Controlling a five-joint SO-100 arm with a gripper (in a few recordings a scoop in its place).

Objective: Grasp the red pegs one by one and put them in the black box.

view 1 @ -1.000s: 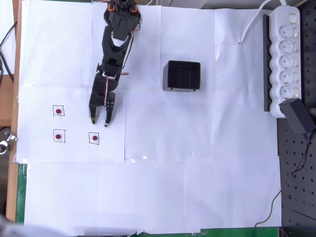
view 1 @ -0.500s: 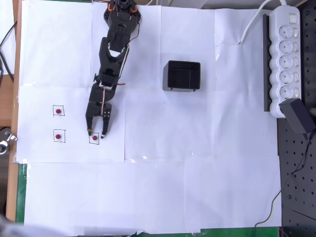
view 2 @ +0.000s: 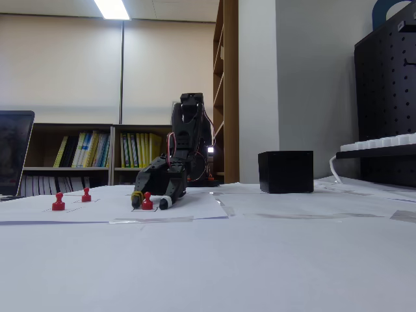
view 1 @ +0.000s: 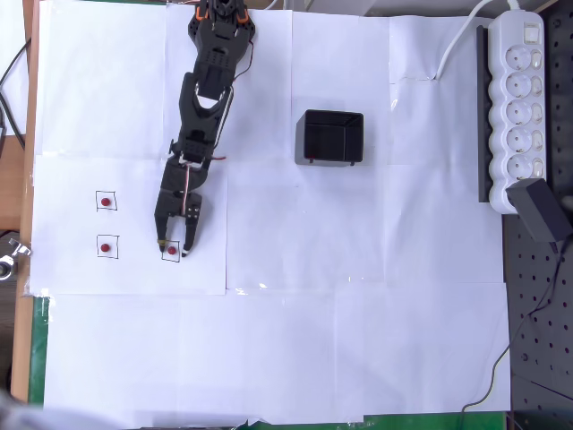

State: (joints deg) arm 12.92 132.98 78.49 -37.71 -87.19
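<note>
While the arm is reaching down toward the tabletop's left side in the overhead view, its fingers point(view 1: 172, 244) are standing apart, straddling one red peg point(view 1: 171, 251) inside a drawn square without clamping it. In the fixed view this peg point(view 2: 147, 202) is sitting upright between the two lowered fingertips. Two more red pegs point(view 1: 106, 202) point(view 1: 106, 247) are resting in their own squares nearer the left edge, well apart from the fingers. The black box point(view 1: 329, 137) is sitting toward the middle of the tabletop, nearer the far edge.
</note>
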